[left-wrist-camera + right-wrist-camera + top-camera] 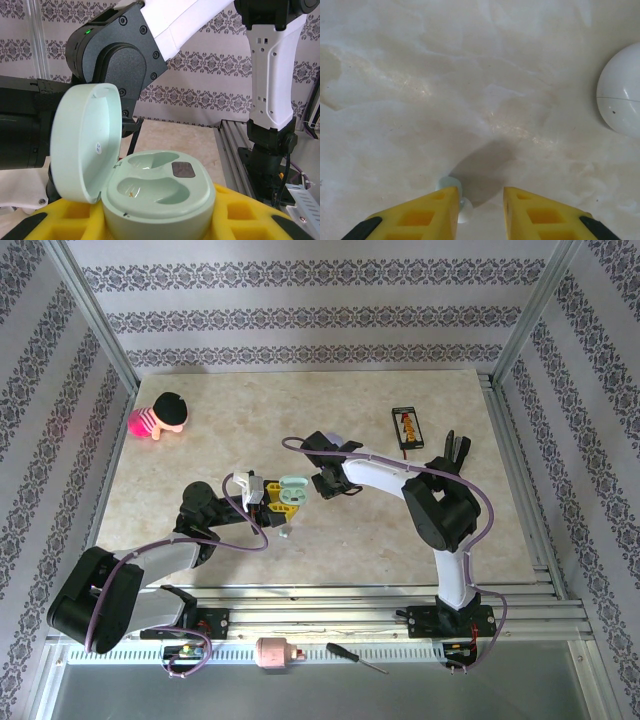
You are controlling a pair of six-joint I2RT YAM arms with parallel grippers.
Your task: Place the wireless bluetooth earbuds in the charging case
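My left gripper (280, 498) is shut on the pale green charging case (160, 187), with yellow fingers (250, 210) on either side of its base. The case's lid (85, 142) stands open to the left and both wells are empty. My right gripper (479, 192) hangs just above the table, jaws apart. A pale green earbud (462, 209) lies on the table against the inner side of its left finger, with a gap to the right finger. In the top view the right wrist (325, 480) sits just right of the case (293, 487), and a tiny earbud (285, 532) lies in front of it.
A white rounded case-like thing (622, 95) lies at the right edge of the right wrist view. A pink doll with black hair (160, 417) lies far left, a black card pack (405, 428) far right. A screwdriver (355, 657) rests on the front rail.
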